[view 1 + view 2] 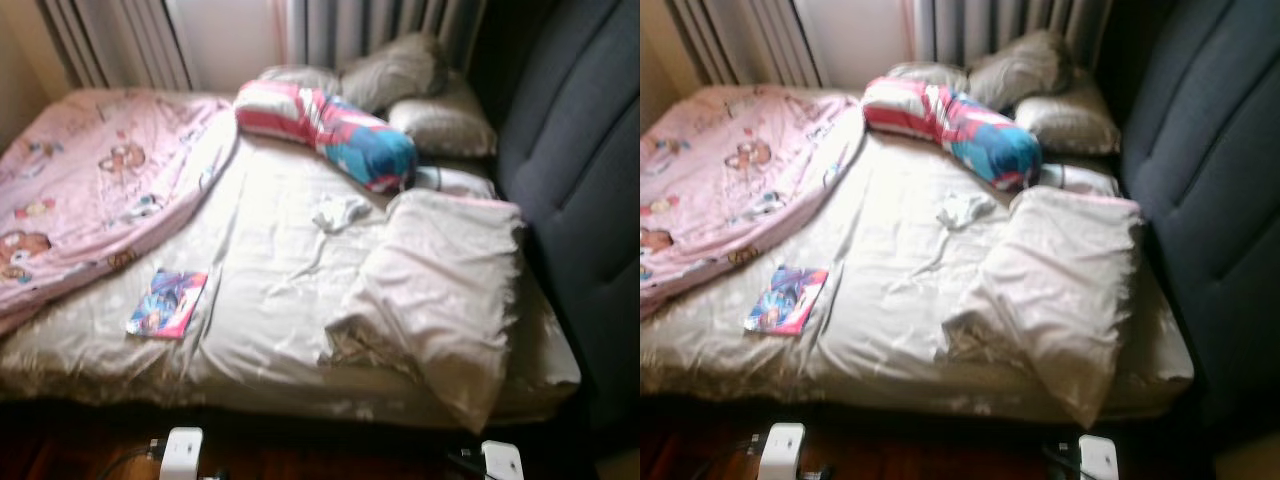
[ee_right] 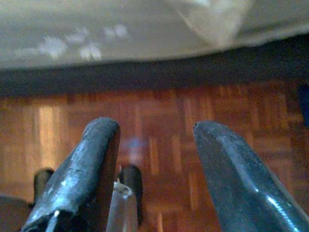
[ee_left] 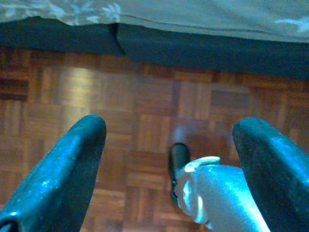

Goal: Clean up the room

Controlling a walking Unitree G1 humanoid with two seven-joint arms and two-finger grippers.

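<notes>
A bed with a rumpled beige sheet (image 1: 265,300) lies before me. On its near left part rests a colourful thin book (image 1: 167,302). A small white cloth (image 1: 340,211) is crumpled at the middle. A red, white and blue rolled blanket (image 1: 330,130) lies across the far side. A pink cartoon-print blanket (image 1: 90,180) covers the left. A large beige pillow (image 1: 440,290) slumps at the near right. Both arms hang low by the bed's edge: my left gripper (image 3: 171,128) and right gripper (image 2: 155,128) are open and empty above the parquet floor (image 3: 120,96).
Grey pillows (image 1: 400,70) are stacked at the far end against striped curtains (image 1: 120,40). A dark padded headboard (image 1: 580,170) runs along the right side. The bed's dark base (image 3: 203,48) stands just ahead of both grippers.
</notes>
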